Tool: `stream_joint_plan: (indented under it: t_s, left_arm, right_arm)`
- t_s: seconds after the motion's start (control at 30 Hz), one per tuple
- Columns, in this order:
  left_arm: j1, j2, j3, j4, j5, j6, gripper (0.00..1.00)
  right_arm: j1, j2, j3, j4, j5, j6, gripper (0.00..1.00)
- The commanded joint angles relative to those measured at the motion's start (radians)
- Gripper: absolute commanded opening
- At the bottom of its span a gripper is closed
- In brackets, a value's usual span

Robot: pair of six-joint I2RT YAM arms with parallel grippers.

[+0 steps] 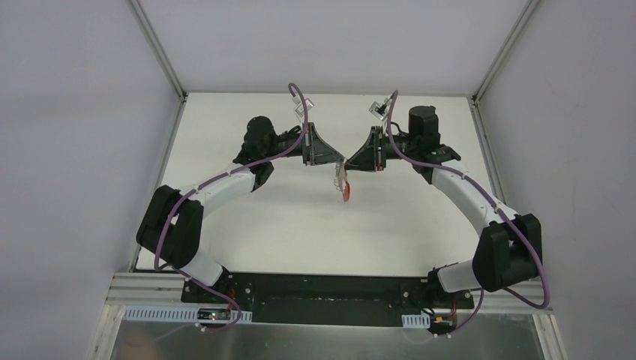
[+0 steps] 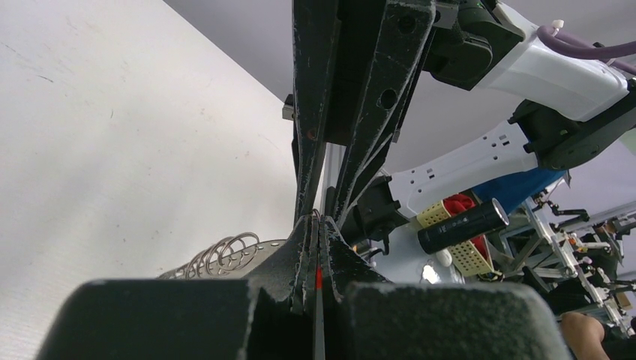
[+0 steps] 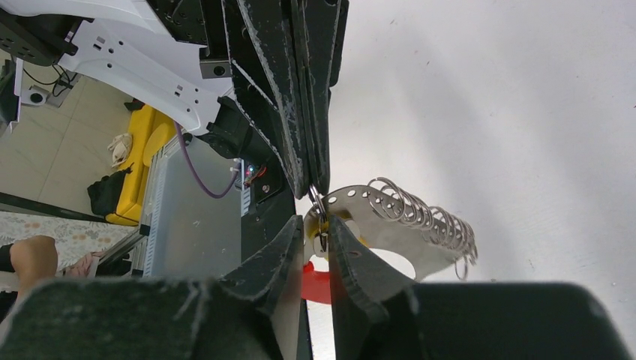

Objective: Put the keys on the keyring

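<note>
top external shows the keys (image 1: 343, 187) hanging in the air where my two arms meet, above the middle of the table (image 1: 300, 225) and toward its far edge. from there they are only a small grey and red dangle, and i cannot read either grip

left wrist shows the left gripper (image 2: 316, 244) pressed fully shut, with a sliver of the red band (image 2: 319, 277) showing between its fingers, so i take it to be what holds the bunch up. a few wire loops (image 2: 225, 255) fan out to one side, but the rest is hidden behind the fingers

right wrist gives me what the other two do not: the grey curved piece with its row of holes, the loops threaded along it, and a small ring (image 3: 321, 214) at the pinch point, which i take to be the keyring. the right gripper (image 3: 321, 232) sits astride that ring with a narrow gap between its jaws. i cannot tell whether either pad touches the metal

as for progress, the bunch is lifted and presented between both arms, and many loops already sit along the band. whether every key is on i cannot tell. my guess is that the threading at that ring is what remains
</note>
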Motion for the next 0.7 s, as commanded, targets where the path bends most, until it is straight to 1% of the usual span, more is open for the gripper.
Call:
stream_joint_plan:
  t_s: [0.0, 0.07, 0.17, 0.37, 0.47, 0.67]
  left_arm:
    - [0.005, -0.014, 0.001, 0.076, 0.020, -0.009, 0.00]
    - [0.005, -0.013, 0.001, 0.077, 0.022, -0.010, 0.00]
    - [0.005, -0.011, 0.001, 0.078, 0.022, -0.010, 0.00]
    - [0.005, -0.007, 0.000, 0.079, 0.027, -0.010, 0.00]
    - [0.005, -0.004, -0.001, 0.081, 0.028, -0.009, 0.00]
    - [0.004, -0.005, -0.002, 0.086, 0.031, -0.013, 0.00]
  right_arm:
    - [0.010, 0.001, 0.050, 0.040, -0.029, 0.004, 0.18]
    - [0.010, 0.001, 0.050, 0.040, -0.031, 0.025, 0.14]
    - [0.009, 0.001, 0.050, 0.040, -0.034, 0.029, 0.11]
    - [0.010, 0.001, 0.052, 0.040, -0.033, 0.031, 0.10]
    - [0.010, 0.003, 0.057, 0.040, -0.033, 0.033, 0.10]
    - [0.009, 0.006, 0.059, 0.039, -0.030, 0.032, 0.16]
